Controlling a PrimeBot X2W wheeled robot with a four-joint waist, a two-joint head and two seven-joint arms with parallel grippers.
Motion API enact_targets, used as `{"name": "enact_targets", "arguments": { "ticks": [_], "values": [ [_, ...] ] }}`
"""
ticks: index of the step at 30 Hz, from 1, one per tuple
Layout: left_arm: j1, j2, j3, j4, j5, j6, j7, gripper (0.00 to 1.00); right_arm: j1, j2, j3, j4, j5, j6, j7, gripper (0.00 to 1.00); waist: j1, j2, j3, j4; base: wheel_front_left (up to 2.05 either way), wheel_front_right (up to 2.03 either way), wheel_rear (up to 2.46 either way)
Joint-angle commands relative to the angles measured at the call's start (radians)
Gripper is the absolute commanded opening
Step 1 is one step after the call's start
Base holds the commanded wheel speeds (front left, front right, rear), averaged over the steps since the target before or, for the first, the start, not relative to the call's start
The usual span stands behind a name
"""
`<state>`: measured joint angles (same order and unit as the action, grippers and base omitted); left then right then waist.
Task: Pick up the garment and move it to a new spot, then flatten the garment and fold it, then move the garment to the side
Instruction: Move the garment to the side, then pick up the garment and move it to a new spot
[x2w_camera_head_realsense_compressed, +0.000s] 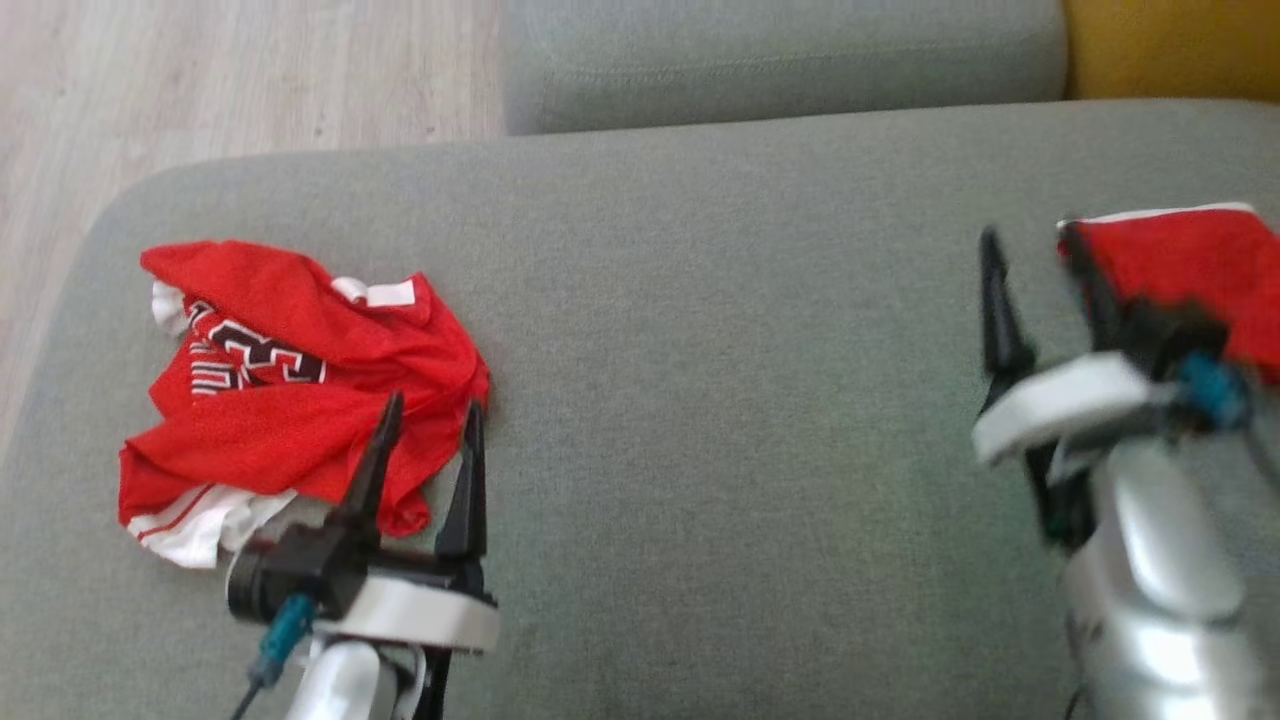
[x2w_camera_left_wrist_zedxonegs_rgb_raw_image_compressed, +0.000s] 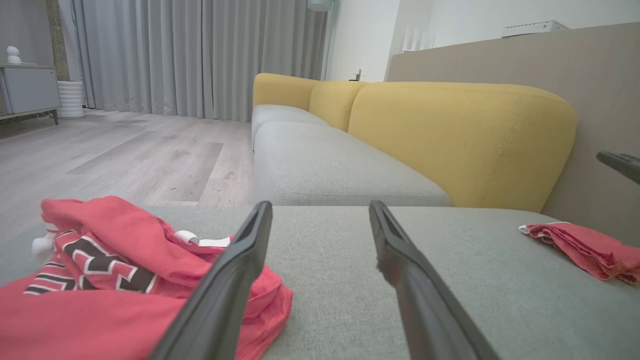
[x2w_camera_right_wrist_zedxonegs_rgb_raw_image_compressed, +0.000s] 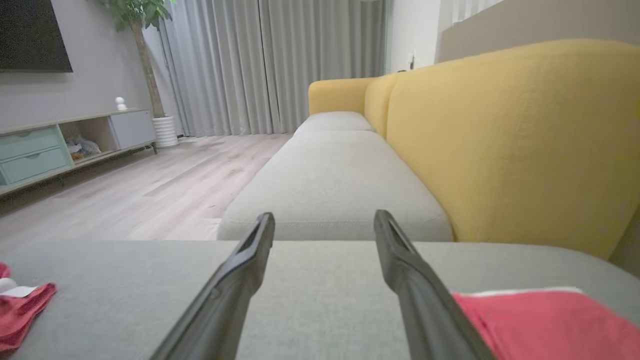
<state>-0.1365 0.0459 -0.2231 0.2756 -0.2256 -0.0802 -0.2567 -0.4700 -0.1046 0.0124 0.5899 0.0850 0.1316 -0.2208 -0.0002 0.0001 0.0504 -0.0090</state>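
Observation:
A crumpled red garment (x2w_camera_head_realsense_compressed: 290, 390) with black-and-white lettering and white trim lies on the left of the grey cushion (x2w_camera_head_realsense_compressed: 720, 400). My left gripper (x2w_camera_head_realsense_compressed: 433, 405) stands open at its right edge, one finger over the cloth and nothing between the jaws. In the left wrist view the garment (x2w_camera_left_wrist_zedxonegs_rgb_raw_image_compressed: 100, 280) lies left of the open left gripper (x2w_camera_left_wrist_zedxonegs_rgb_raw_image_compressed: 320, 205). A folded red garment (x2w_camera_head_realsense_compressed: 1190, 275) lies at the far right. My right gripper (x2w_camera_head_realsense_compressed: 1035, 240) is open just left of it, blurred. In the right wrist view the open right gripper (x2w_camera_right_wrist_zedxonegs_rgb_raw_image_compressed: 325, 215) holds nothing and the folded garment (x2w_camera_right_wrist_zedxonegs_rgb_raw_image_compressed: 545, 320) lies beside its right finger.
A second grey seat cushion (x2w_camera_head_realsense_compressed: 780, 60) adjoins the far edge, with a yellow backrest (x2w_camera_left_wrist_zedxonegs_rgb_raw_image_compressed: 460, 140) on the right. Wooden floor (x2w_camera_head_realsense_compressed: 200, 80) lies past the cushion's left and far-left edges. The wide middle of the cushion is bare fabric.

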Motion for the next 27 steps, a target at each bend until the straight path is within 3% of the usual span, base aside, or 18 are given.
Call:
{"name": "enact_targets", "arguments": {
  "ticks": [1, 12, 27],
  "values": [
    [-0.001, 0.004, 0.044, -0.034, 0.009, -0.003, -0.005, 1.0, 0.036, 0.031, 0.007, -0.058, 0.01, -0.001, -0.02, 1.0, 0.0002, -0.0001, -0.017, -0.006, 0.0, 0.0, 0.0],
    [0.057, 0.004, 0.038, -0.03, 0.0, -0.005, -0.005, 1.0, 0.302, 0.054, 0.047, -0.175, 0.104, -0.001, -0.04, 1.0, 0.0002, -0.0001, -0.042, -0.007, 0.0, 0.0, 0.0],
    [0.05, 0.004, 0.031, -0.025, -0.012, 0.001, -0.005, 1.0, 0.324, 0.054, 0.054, -0.218, 0.118, -0.001, -0.041, 1.0, 0.0002, -0.0001, -0.034, 0.001, 0.0, 0.0, 0.0]
  ]
}}
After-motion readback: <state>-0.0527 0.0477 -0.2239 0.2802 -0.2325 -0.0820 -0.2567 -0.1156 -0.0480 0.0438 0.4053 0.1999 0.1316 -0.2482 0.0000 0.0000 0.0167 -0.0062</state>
